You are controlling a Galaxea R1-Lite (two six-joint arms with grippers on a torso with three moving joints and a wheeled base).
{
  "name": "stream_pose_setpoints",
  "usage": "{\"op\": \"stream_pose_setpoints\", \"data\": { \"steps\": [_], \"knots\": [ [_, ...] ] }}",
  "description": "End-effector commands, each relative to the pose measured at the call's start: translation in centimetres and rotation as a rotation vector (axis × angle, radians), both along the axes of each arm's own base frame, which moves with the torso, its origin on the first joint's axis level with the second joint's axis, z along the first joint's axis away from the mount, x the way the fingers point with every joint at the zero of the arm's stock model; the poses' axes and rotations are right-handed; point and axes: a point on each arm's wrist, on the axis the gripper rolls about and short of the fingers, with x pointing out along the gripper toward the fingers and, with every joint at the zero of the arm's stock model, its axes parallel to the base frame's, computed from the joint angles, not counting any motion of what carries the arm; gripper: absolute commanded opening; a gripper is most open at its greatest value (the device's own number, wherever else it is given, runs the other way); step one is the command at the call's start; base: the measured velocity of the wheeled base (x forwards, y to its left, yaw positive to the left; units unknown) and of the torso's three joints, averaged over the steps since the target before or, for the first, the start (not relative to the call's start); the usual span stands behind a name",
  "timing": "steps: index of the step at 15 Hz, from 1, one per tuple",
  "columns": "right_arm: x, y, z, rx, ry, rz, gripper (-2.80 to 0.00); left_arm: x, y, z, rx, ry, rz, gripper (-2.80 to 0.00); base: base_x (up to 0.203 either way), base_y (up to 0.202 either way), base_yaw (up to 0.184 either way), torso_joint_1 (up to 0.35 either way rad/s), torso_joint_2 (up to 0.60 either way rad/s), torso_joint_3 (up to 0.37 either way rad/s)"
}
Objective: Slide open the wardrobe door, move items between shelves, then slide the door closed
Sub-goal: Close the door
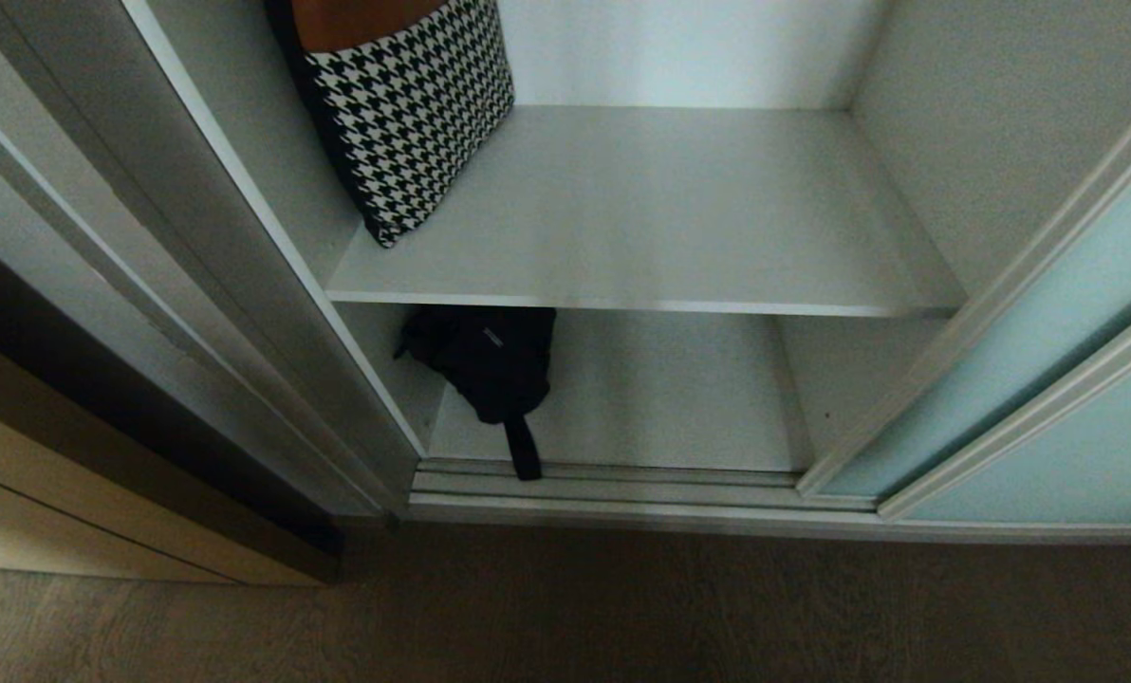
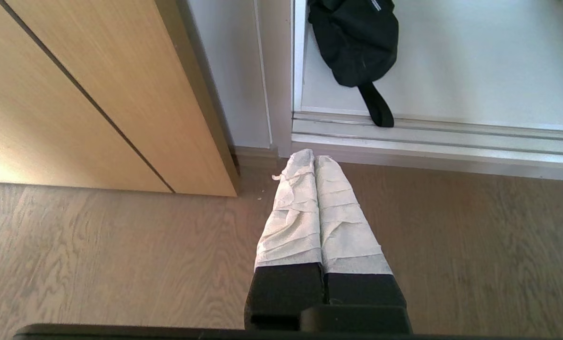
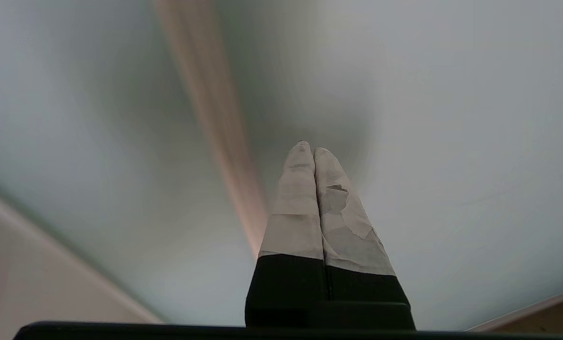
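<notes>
Home bedroom or closet area: built-in wardrobe with frosted sliding door (image 1: pixel 1049 313), grey shelves (image 1: pixel 641 228), wood-plank floor (image 1: pixel 565 617), tan cabinet front (image 2: pixel 88 94).

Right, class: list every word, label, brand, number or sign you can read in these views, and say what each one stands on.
No text can be read in any view.
Black bag: a small pale label on its fabric, too small and blurred to read; in the left wrist view only its edge shows.
Houndstooth cushion: pattern only, no lettering.
Frosted sliding door: no markings.
</notes>
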Motion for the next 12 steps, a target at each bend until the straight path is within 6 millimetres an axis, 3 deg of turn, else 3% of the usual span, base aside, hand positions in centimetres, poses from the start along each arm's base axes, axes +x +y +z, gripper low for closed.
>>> {"op": "stream_pose_setpoints", "data": {
  "steps": [1, 8, 12],
  "knots": [
    [0.5, -1.1, 0.1, 0.010, 0.000, -0.016, -2.80, 0.0, 0.0, 0.0, 0.000, 0.001, 0.000, -2.80, 0.000, 0.000, 0.000, 0.000, 0.00, 0.000],
    [1.2, -3.0, -0.3, 0.054, -0.026, -0.024, -2.80, 0.0, 0.0, 0.0, 0.000, 0.001, 0.000, -2.80, 0.000, 0.000, 0.000, 0.000, 0.00, 0.000],
    [2.8, -3.5, -0.8, 0.059, -0.019, 0.025, -2.80, 0.0, 0.0, 0.0, 0.000, 0.001, 0.000, -2.80, 0.000, 0.000, 0.000, 0.000, 0.00, 0.000]
  ]
}}
